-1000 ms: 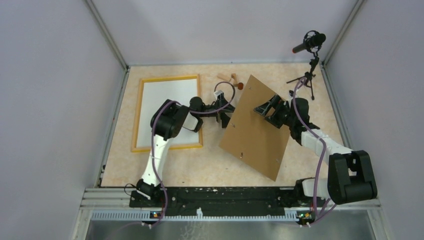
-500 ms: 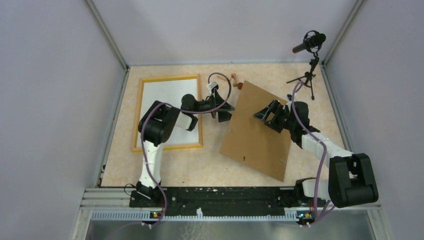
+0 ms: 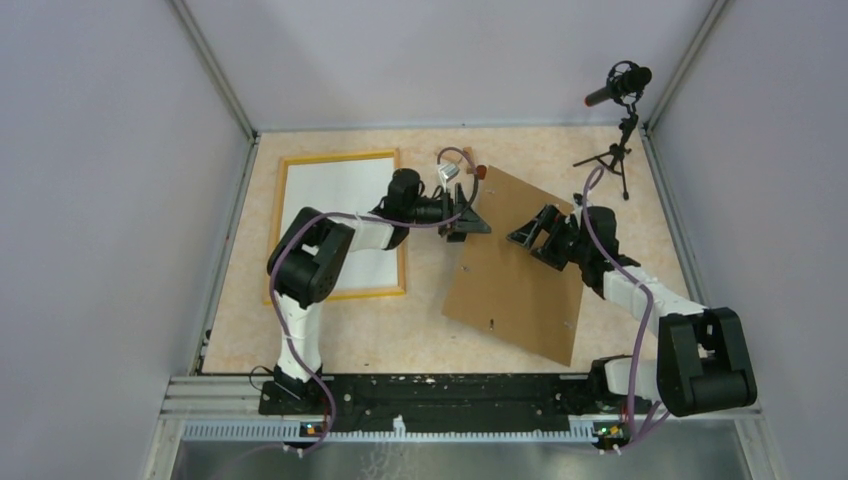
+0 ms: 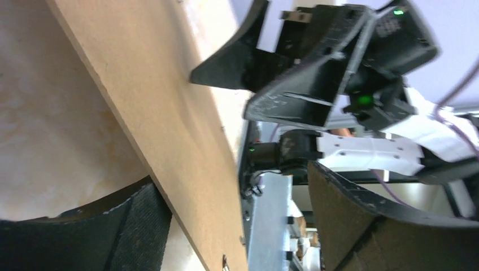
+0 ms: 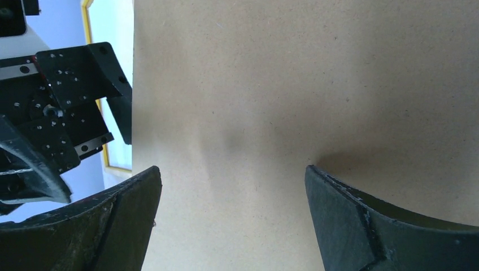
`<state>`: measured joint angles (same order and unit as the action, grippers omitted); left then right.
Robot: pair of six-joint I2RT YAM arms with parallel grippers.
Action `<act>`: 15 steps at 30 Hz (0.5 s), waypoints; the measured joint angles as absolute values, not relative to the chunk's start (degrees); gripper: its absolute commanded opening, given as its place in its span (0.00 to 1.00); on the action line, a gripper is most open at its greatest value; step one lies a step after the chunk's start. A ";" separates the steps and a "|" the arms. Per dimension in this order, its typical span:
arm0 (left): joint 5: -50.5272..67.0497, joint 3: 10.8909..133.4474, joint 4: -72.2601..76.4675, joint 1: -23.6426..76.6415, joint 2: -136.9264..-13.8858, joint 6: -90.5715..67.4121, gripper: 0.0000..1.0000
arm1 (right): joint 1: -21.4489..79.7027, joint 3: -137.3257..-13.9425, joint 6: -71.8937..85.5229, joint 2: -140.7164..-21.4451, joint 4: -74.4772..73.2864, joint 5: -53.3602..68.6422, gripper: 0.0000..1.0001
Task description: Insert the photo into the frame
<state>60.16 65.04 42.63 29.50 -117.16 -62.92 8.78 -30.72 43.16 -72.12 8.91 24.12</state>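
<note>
The yellow-orange frame point(image 3: 273, 228) lies flat at the back left, and a plain white surface fills it. The photo's printed side shows in no view. The brown backing board point(image 3: 520, 280) lies right of centre, and it also shows in the left wrist view point(image 4: 152, 96) and the right wrist view point(image 5: 294, 84). My left gripper point(image 3: 472, 218) is open, with the board's upper left edge between its wide-spread fingers point(image 4: 231, 178). My right gripper point(image 3: 528, 236) is open over the board's face, its fingers spread apart point(image 5: 231, 169).
A microphone on a small tripod point(image 3: 620, 100) stands at the back right corner. Small wooden pieces point(image 3: 468, 158) lie at the back, just behind the board's top corner. Grey walls close in the table on three sides.
My left gripper has turned at the board's upper left edge. The board has turned and shifted slightly. My right gripper has stayed on the board.
</note>
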 measured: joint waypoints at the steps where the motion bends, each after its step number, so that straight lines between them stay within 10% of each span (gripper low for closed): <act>1: 58.96 66.63 37.43 30.13 -117.03 -59.59 0.74 | 8.78 -30.72 43.00 -72.12 8.47 24.05 0.95; 11: 52.12 74.26 12.23 31.88 -116.84 -44.53 0.00 | 8.84 -32.42 37.47 -67.00 -3.09 20.18 0.95; 15: 51.79 78.28 5.30 31.90 -116.79 -42.30 0.00 | 8.84 -36.14 33.39 -64.38 -10.85 16.29 0.95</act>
